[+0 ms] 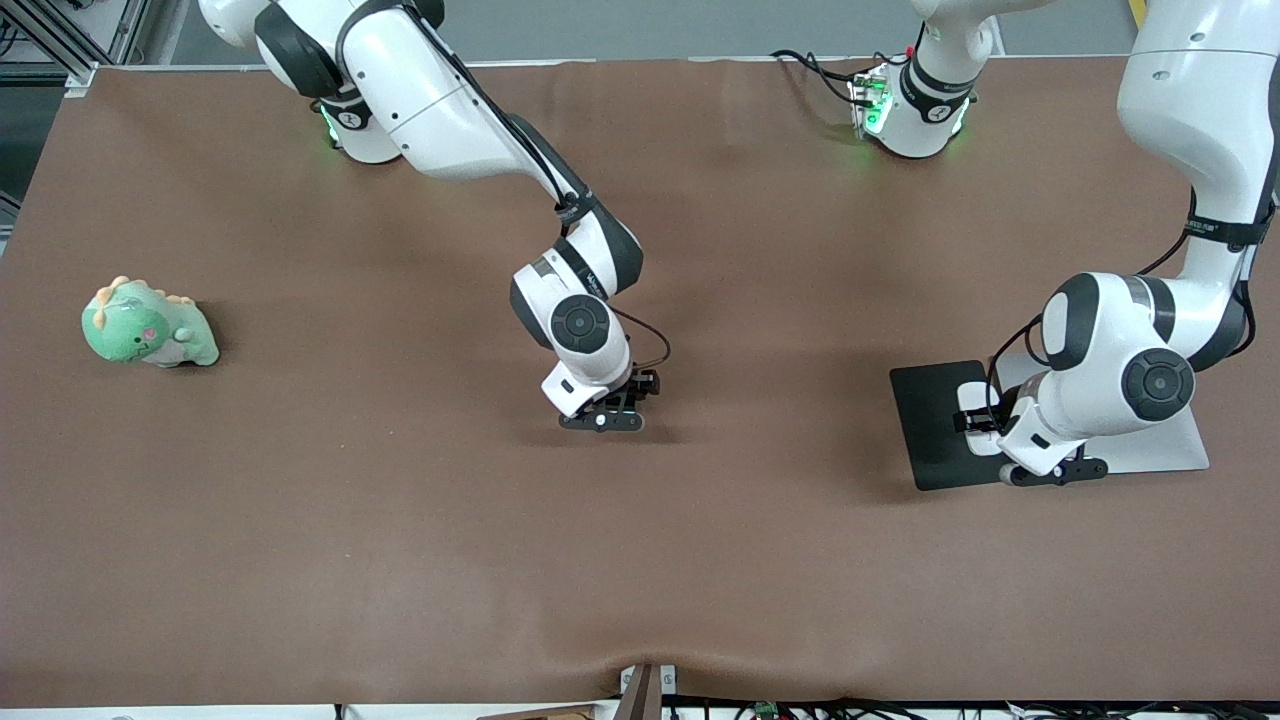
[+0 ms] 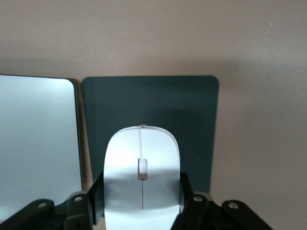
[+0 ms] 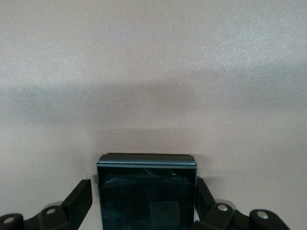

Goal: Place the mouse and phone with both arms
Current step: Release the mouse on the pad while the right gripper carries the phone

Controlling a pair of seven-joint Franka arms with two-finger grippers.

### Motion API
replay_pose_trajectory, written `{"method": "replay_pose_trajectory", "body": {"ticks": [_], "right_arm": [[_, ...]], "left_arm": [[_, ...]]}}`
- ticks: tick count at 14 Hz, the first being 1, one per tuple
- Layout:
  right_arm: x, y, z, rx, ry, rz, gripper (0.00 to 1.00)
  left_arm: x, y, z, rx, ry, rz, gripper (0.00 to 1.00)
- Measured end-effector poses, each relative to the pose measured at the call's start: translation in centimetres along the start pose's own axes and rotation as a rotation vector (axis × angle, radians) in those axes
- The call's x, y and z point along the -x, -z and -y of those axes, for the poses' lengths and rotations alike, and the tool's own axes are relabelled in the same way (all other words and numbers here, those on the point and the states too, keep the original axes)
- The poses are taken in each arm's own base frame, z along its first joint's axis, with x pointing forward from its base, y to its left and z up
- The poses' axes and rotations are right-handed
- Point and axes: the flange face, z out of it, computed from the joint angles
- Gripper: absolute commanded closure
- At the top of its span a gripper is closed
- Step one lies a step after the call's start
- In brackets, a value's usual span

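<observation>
In the left wrist view my left gripper (image 2: 142,194) is shut on the white mouse (image 2: 142,158), both fingers pressed to its sides, over a matte black pad (image 2: 192,110). In the front view this gripper (image 1: 1055,472) hangs low over the pad (image 1: 930,420), and the mouse shows between its fingers. My right gripper (image 3: 144,199) is open and straddles the square black phone (image 3: 146,184), which lies on the brown table with a small gap at one finger. In the front view that gripper (image 1: 600,422) is down at the table's middle and hides the phone.
A silver plate (image 1: 1160,450) lies beside the black pad toward the left arm's end; it also shows in the left wrist view (image 2: 38,134). A green dinosaur plush (image 1: 148,325) sits toward the right arm's end of the table.
</observation>
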Motion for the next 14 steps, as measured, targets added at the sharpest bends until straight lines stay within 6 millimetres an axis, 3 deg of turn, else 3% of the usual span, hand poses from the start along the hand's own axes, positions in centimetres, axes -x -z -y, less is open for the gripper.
{"method": "replay_pose_trajectory", "body": {"ticks": [1, 4, 7, 9, 11, 14], "right_arm": [[-0.1, 0.0, -0.1, 0.001, -0.002, -0.001, 1.0], [-0.7, 0.2, -0.6, 0.002, -0.025, -0.007, 1.0], [-3.3, 1.3, -3.5, 0.006, -0.078, -0.011, 1.0], [-5.3, 3.7, -6.8, 0.028, -0.073, 0.029, 1.0], [-6.7, 7.4, -10.0, 0.046, -0.071, 0.075, 1.0], [-7.4, 12.2, -15.4, 0.052, -0.051, 0.116, 1.0]], "left_arm": [[-0.1, -0.8, 0.4, 0.008, 0.008, -0.007, 0.38], [-0.4, -2.5, 0.8, 0.024, 0.016, -0.032, 0.38], [-0.7, -4.0, 0.5, 0.04, 0.015, -0.057, 0.37], [-0.8, -5.0, 0.5, 0.044, 0.015, -0.052, 0.37], [-0.8, -5.4, 0.5, 0.045, 0.015, -0.048, 0.37], [-0.8, -5.6, 0.4, 0.047, 0.014, -0.048, 0.36]]}}
